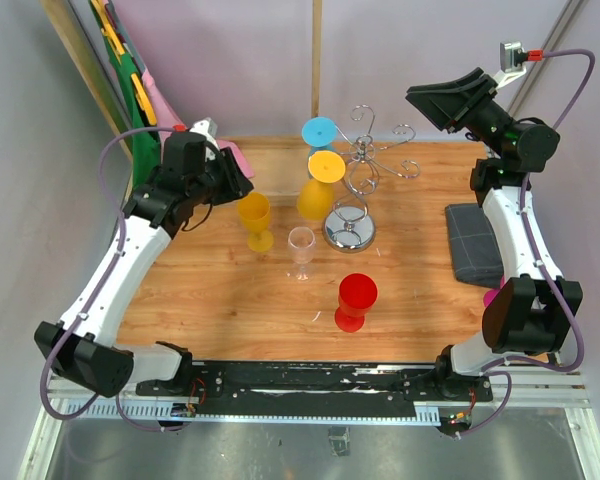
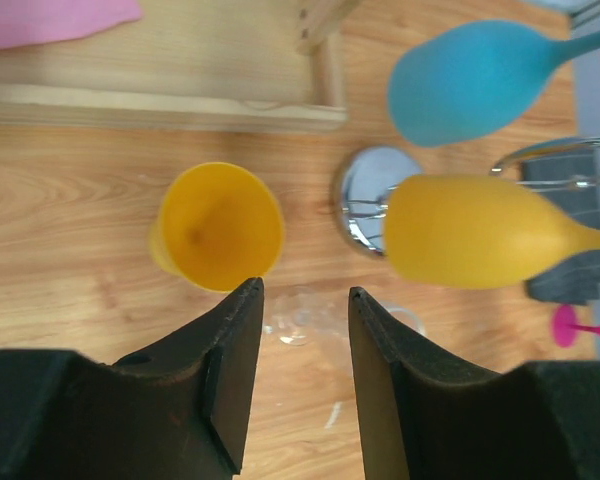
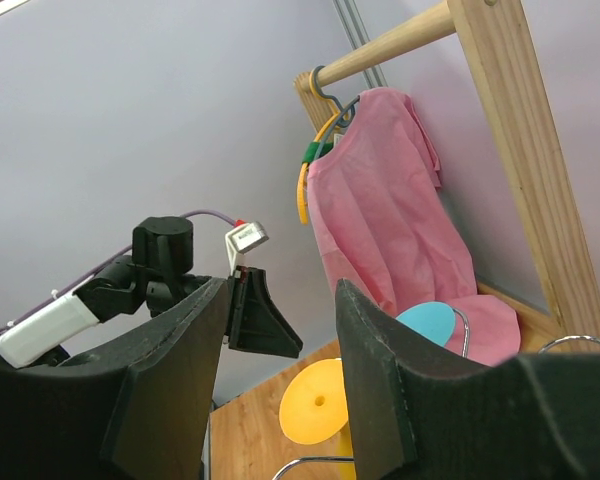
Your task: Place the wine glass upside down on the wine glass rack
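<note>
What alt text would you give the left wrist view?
The open left gripper looks down on a wooden table, with an upright yellow glass ahead and a clear glass showing between its fingers. To the right, a second yellow glass and a blue glass hang on the chrome rack.

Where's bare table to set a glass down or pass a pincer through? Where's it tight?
Free: the near-left table between the left arm and the red glass, and the strip between the red glass and the grey mat. Crowded: mid-table, where the yellow glass, clear glass and rack base stand close together.
</note>
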Action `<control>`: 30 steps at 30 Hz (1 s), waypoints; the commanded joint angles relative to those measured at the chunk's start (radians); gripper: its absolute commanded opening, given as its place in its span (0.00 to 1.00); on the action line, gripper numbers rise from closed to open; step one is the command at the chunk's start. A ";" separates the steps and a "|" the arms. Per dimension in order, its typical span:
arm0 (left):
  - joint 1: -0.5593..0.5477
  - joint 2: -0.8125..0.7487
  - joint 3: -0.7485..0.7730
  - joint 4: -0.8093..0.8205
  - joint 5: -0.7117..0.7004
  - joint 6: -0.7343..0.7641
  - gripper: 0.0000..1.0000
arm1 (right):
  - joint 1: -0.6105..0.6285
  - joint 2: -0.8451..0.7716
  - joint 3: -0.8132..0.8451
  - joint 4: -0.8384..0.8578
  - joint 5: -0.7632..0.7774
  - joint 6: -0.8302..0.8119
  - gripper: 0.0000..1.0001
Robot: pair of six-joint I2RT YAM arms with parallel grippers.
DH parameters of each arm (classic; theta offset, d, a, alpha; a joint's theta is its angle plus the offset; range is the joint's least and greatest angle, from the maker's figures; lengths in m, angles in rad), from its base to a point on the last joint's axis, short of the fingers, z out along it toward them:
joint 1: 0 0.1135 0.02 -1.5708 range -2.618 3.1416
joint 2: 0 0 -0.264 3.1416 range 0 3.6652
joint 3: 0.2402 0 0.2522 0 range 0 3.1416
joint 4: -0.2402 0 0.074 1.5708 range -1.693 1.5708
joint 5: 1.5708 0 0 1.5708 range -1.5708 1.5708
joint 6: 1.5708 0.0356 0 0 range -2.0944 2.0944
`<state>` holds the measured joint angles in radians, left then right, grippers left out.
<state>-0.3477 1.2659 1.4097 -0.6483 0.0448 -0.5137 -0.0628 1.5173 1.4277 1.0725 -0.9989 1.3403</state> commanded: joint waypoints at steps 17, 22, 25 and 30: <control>-0.037 0.274 0.091 -0.107 -0.391 0.280 0.39 | -0.005 -0.025 -0.026 -0.007 -0.004 -0.045 0.49; -0.038 0.323 0.114 -0.107 -0.420 0.287 0.38 | -0.005 -0.020 -0.023 0.001 -0.003 -0.039 0.49; -0.038 0.352 0.113 -0.107 -0.433 0.290 0.38 | -0.005 -0.022 -0.025 0.003 -0.005 -0.039 0.49; -0.039 0.396 0.113 -0.105 -0.402 0.280 0.37 | -0.005 -0.018 -0.027 0.008 -0.005 -0.037 0.49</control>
<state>-0.3832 1.6310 1.4944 -0.7574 -0.3470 -0.2352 -0.0628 1.5169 1.4033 1.0416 -0.9993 1.3117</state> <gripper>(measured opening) 0.377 0.492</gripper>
